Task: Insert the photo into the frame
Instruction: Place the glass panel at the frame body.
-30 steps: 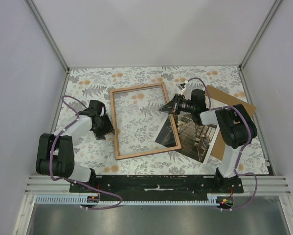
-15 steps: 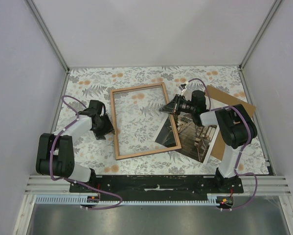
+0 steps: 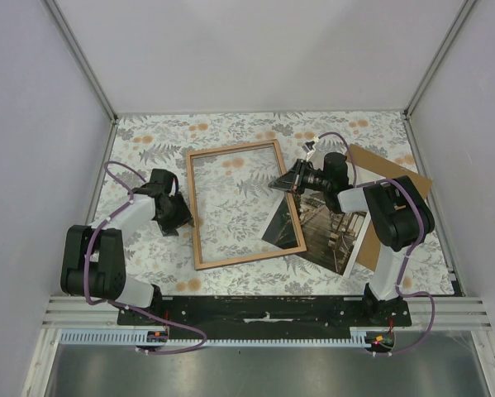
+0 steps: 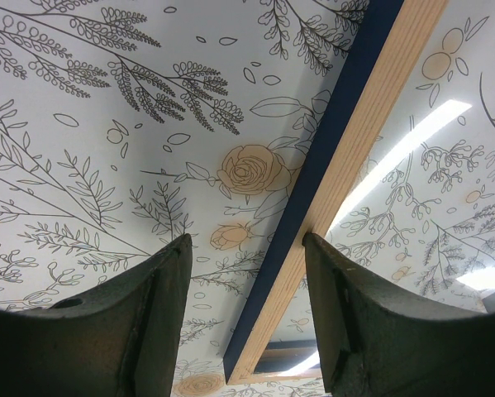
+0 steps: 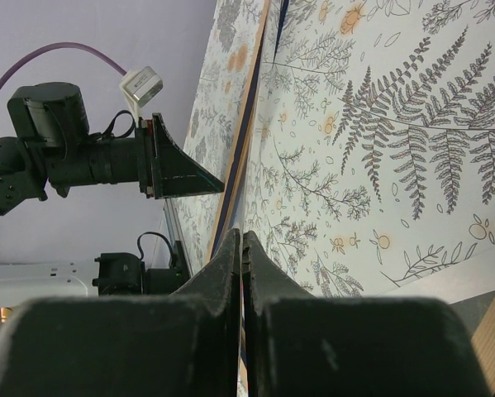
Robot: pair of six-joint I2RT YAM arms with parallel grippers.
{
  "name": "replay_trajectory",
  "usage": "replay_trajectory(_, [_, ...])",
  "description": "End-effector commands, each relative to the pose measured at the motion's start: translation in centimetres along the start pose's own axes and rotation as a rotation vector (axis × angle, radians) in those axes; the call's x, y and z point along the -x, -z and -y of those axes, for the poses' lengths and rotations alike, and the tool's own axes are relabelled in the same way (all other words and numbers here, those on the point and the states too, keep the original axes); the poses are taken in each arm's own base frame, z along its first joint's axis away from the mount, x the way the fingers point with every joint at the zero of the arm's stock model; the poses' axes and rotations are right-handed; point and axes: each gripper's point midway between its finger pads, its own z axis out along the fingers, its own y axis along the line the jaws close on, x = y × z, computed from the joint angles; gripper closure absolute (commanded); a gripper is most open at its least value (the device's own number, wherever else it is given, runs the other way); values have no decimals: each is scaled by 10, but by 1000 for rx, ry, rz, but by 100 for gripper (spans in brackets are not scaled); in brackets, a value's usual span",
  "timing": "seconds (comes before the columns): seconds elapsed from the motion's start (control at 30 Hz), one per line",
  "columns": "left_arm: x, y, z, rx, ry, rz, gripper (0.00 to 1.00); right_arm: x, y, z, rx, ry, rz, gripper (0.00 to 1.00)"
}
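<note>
The frame (image 3: 194,217), light wood with a dark blue side, lies flat in the middle of the floral table. Its right rail lies over the left part of the photo (image 3: 326,236), a dark print of a pier. My left gripper (image 3: 183,217) is open at the frame's left rail. In the left wrist view that rail (image 4: 346,157) runs between the two fingers of my left gripper (image 4: 247,240). My right gripper (image 3: 278,184) hangs at the frame's right rail, fingers pressed together (image 5: 242,233). Nothing shows clearly between them.
A flat brown backing board (image 3: 400,178) lies at the right, partly under the photo and the right arm. Metal posts and grey walls close in the table on three sides. The left arm (image 5: 73,157) shows across the frame in the right wrist view.
</note>
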Motion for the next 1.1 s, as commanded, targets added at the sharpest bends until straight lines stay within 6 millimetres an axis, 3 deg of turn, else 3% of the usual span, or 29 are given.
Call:
replay_trajectory(0.0, [-23,-18,-30,133,-49,-68,37,12,2,-13,34,65,47,100])
replay_trajectory(1.07, [-25,-19,-29,128,-53,-76,37,13,1,-1,19,21,42,100])
